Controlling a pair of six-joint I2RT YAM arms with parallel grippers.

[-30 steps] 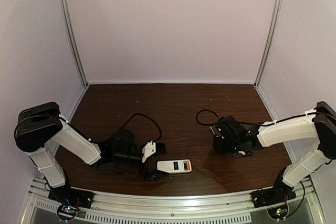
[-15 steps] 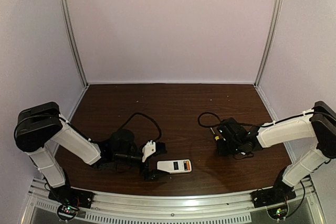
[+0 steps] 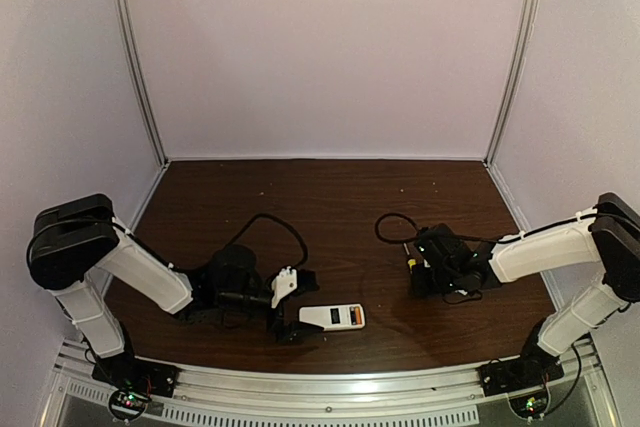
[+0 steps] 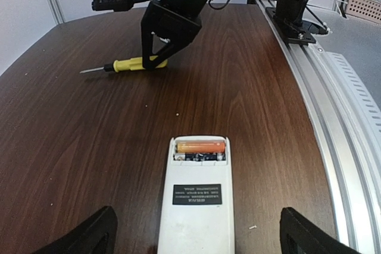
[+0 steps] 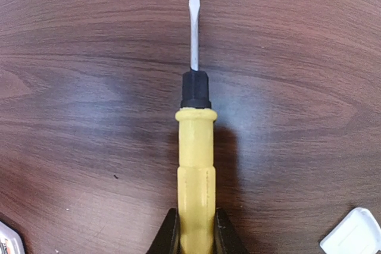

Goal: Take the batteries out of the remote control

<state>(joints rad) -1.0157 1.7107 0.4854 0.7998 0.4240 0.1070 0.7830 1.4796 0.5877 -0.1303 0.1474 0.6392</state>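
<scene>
The white remote control [image 4: 196, 206] lies back-up on the table near the front edge, also in the top view [image 3: 333, 317]. Its recess is uncovered and holds the orange battery [image 4: 200, 146] and the dark battery [image 4: 199, 157] side by side. My left gripper [image 4: 196, 242] is open, with its fingers [image 4: 89, 236] wide apart on either side of the remote's near end, touching nothing. My right gripper [image 5: 195, 239] is shut on the yellow handle of a screwdriver [image 5: 195, 165], low over the table at the right [image 3: 415, 269], apart from the remote.
The small white cover piece [image 5: 354, 233] lies on the table just right of the right gripper. The screwdriver's blade [image 5: 193, 31] points away over bare wood. Black cables loop behind both wrists. A metal rail [image 4: 339, 117] runs along the table's front edge.
My right gripper has shifted slightly back and to the right with the screwdriver. The left arm and the remote have not moved.
</scene>
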